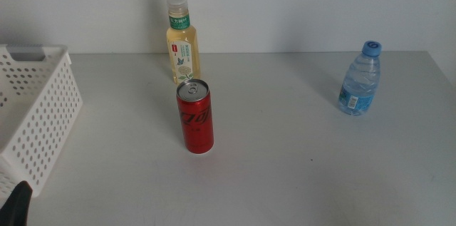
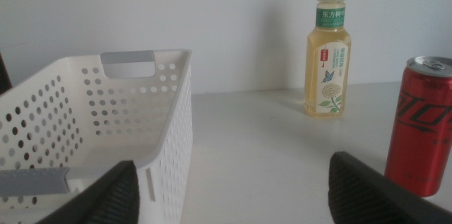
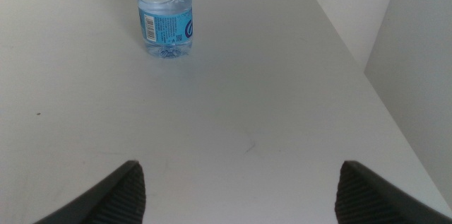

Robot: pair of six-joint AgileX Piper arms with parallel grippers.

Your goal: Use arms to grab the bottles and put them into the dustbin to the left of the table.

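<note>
Nothing binned yet: yellow drink bottle [image 1: 182, 42], red can [image 1: 195, 118] and blue-capped water bottle [image 1: 360, 79] are all standing on the table [image 1: 285, 155], w/ the white dustbin [image 1: 32, 115] sitting empty at left. Left gripper [image 2: 233, 192] is waiting near the bin, right gripper [image 3: 240, 192] facing the water bottle; both are gaping wide, gripping nothing. Yellow bottle's green neck label is showing Chinese characters, not legible; can's black lettering unreadable.
</note>
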